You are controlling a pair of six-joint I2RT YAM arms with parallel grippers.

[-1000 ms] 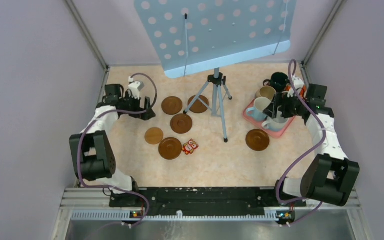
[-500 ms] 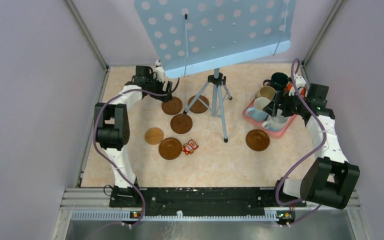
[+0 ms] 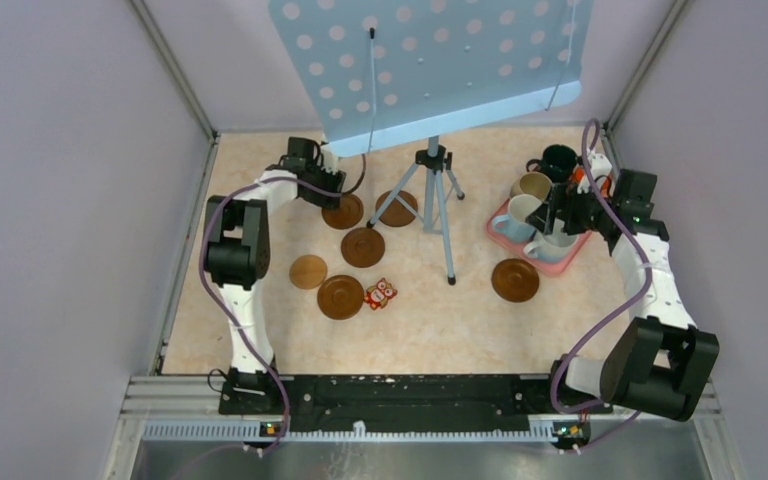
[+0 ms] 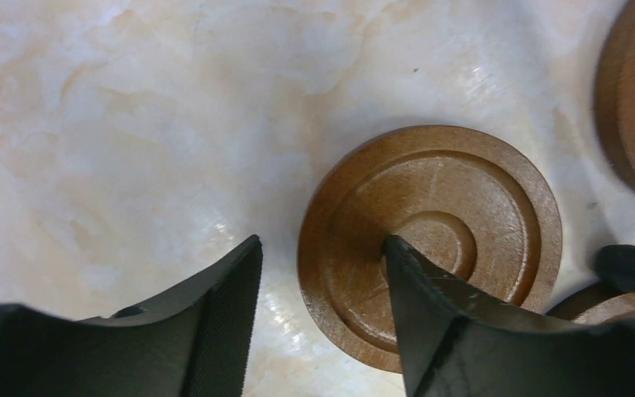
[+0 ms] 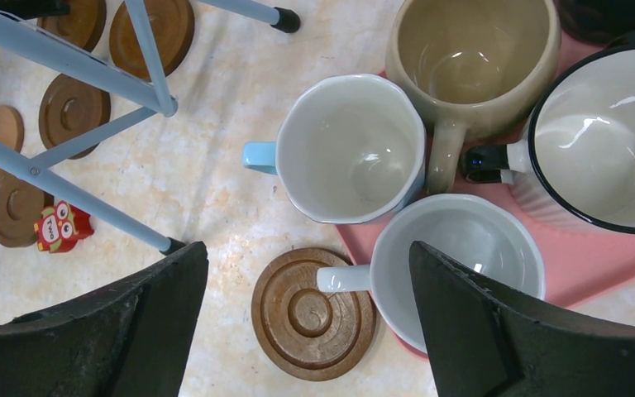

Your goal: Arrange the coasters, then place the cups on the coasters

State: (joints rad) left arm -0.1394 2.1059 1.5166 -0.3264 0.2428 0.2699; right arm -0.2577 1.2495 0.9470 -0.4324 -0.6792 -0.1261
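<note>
Several brown coasters lie left of centre: one by the tripod, others, a lighter tan one, plus one near the tray. My left gripper is low over the rear coaster. The left gripper is open, straddling that coaster's left edge: one finger over the disc, the other over bare table. Cups crowd the pink tray: light blue, beige, white, dark-rimmed white. My right gripper hangs open above them.
A tripod carrying a perforated blue board stands mid-table, its legs among the coasters. A small red owl figure sits beside the front coaster. A dark green cup is at the tray's far end. Walls enclose both sides.
My left arm has swung from the table's left side in to the rear coaster, and its jaws have narrowed. The right arm and the cups have not moved.
</note>
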